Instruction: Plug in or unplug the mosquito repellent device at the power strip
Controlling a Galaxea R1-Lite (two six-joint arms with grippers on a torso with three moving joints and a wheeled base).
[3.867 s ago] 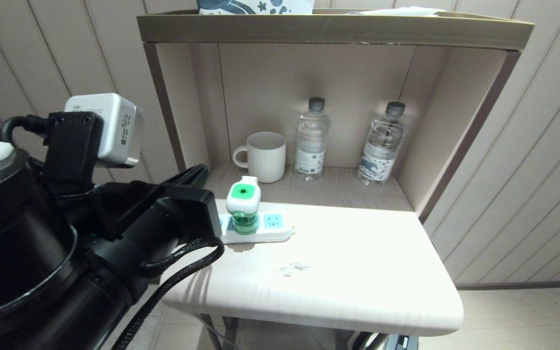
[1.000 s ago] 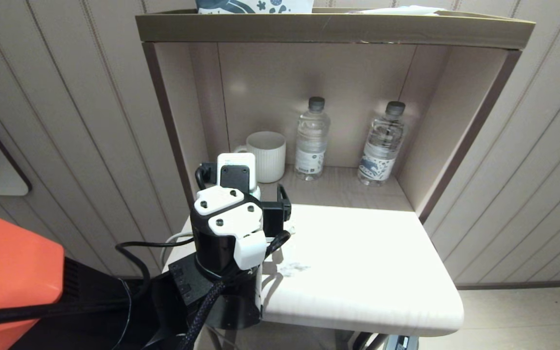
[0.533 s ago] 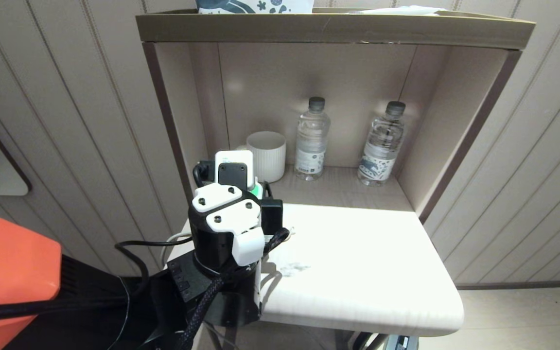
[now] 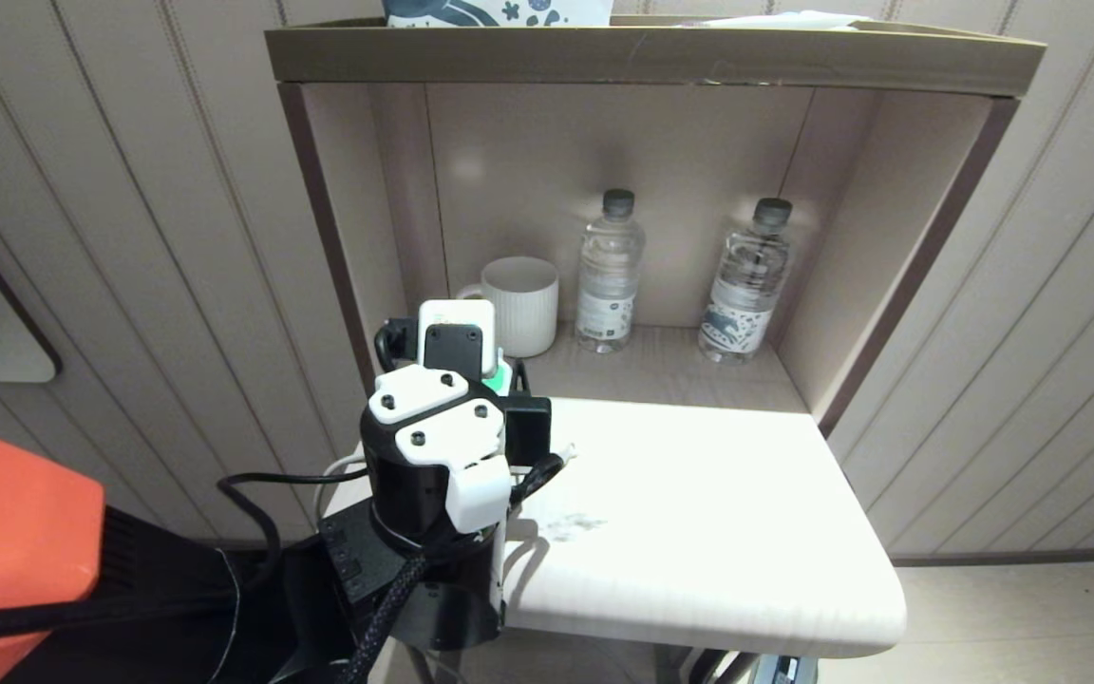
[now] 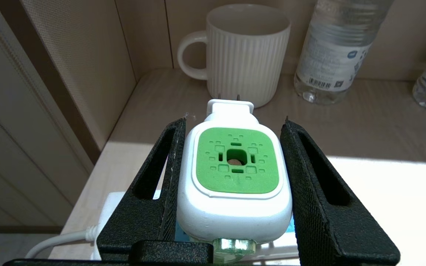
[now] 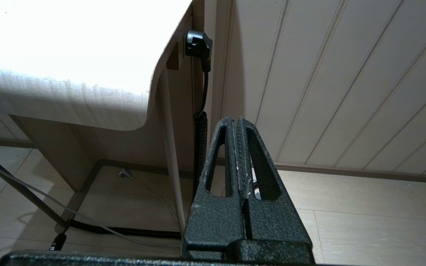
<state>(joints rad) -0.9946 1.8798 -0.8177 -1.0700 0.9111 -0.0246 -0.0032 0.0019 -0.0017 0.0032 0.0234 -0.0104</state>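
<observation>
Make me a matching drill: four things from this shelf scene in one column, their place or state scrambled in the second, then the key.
1. mosquito repellent device
2. ribbed white mug
3. right tool
4. power strip cable

A. shut on nothing, hanging beside the table
B. clamped between the left tool's black fingers
C. white, trailing off the table edge
D. standing empty at the back of the shelf

Pairs: 1-B, 2-D, 3-A, 4-C

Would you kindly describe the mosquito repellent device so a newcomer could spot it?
On the white table, before the shelf's ribbed mug, sits the mosquito repellent device, between the left end effector fingers. Unlike the neighbouring clear bottles, it is a white block with a green top.
</observation>
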